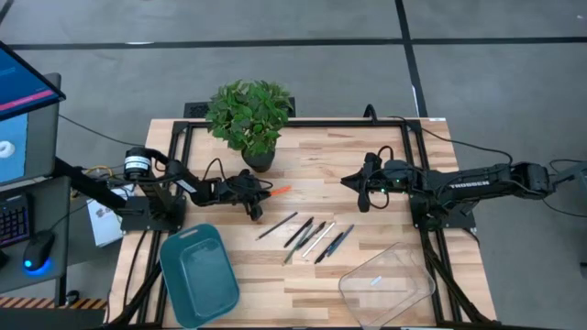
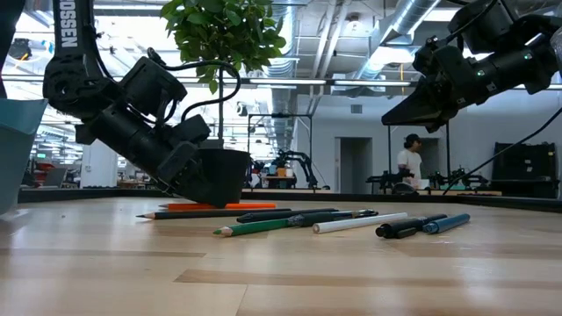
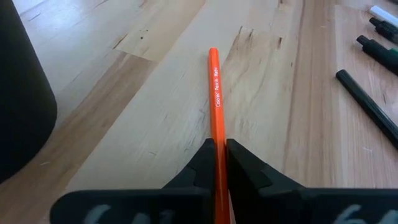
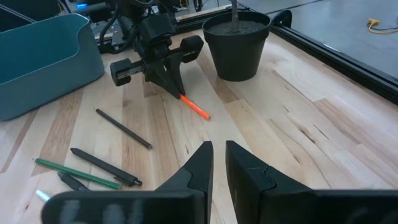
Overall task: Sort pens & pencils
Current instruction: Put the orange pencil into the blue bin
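Left pincer [image 1: 258, 203] clamped on the orange pencil [image 1: 280, 191] low over the tabletop [image 1: 337, 192], long axis running out toward 2 o'clock from the fingertips. Teal tray [image 1: 199, 275] off at 7 o'clock, nearest this arm. Right pincer [image 1: 353, 181] raised, holding nothing, fingers nearly together.

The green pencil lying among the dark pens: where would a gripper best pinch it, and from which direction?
Judging by its pose, the green pencil lies flat on the table, so come straight down from above and pinch across its thin shaft. Its pointed end sticks out clear of the neighbouring pens, so that end probably gives the fingers the most room.
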